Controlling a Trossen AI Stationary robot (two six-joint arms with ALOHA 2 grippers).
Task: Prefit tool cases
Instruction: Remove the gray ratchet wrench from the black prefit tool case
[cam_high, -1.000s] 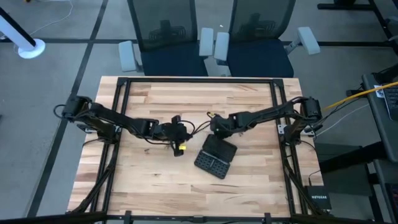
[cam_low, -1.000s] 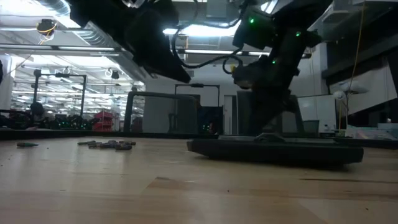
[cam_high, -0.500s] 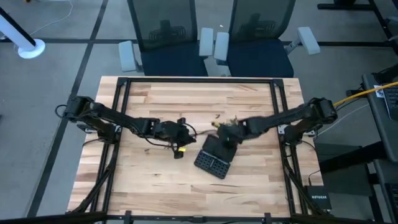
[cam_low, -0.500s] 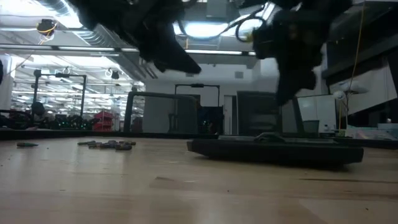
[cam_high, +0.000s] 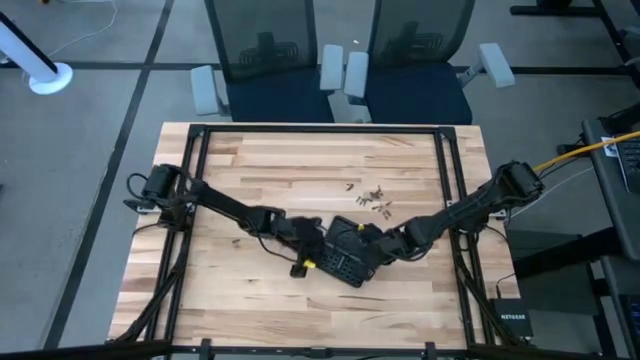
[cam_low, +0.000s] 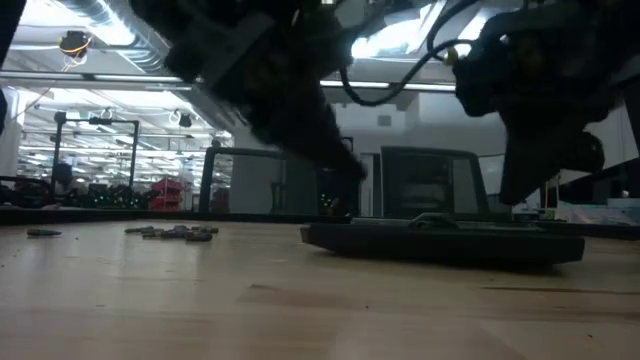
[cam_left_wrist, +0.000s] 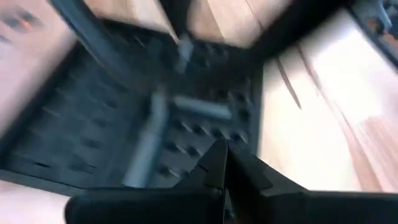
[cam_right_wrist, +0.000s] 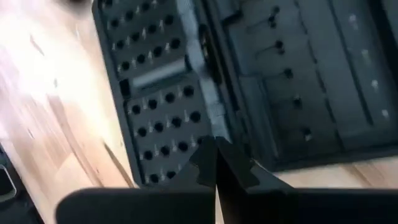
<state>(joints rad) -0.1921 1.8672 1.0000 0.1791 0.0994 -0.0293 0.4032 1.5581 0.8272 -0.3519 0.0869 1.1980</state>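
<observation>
From above, the tool case (cam_high: 347, 252) lies opened flat on the pale, straight-grained plank table (cam_high: 250, 170), a little toward the right arm's side of the middle: a black plastic rectangle in two halves, one dotted with a grid of small slots. The left gripper (cam_high: 312, 250) sits at the case's left edge and the right gripper (cam_high: 368, 240) at its right edge, each with its fingers pressed together and nothing between them. A scatter of tiny dark metal bits (cam_high: 372, 198) lies just beyond the case, toward the two mesh-backed chairs (cam_high: 340, 50). Off the table's right corner a black box (cam_high: 512, 322) carries white lettering that reads NETGEAR. At table height, the case (cam_low: 440, 240) shows as a thin, flat dark slab lying on the wood, with both arms dark and blurred above it and the bits (cam_low: 175, 232) off to one side. The left wrist view looks past closed dark fingers (cam_left_wrist: 217, 165) onto the slotted half (cam_left_wrist: 124, 124), blurred. The right wrist view shows closed fingers (cam_right_wrist: 214, 165) over rows of round holes, a hinge ridge, and the smoother ribbed half (cam_right_wrist: 186, 81).
</observation>
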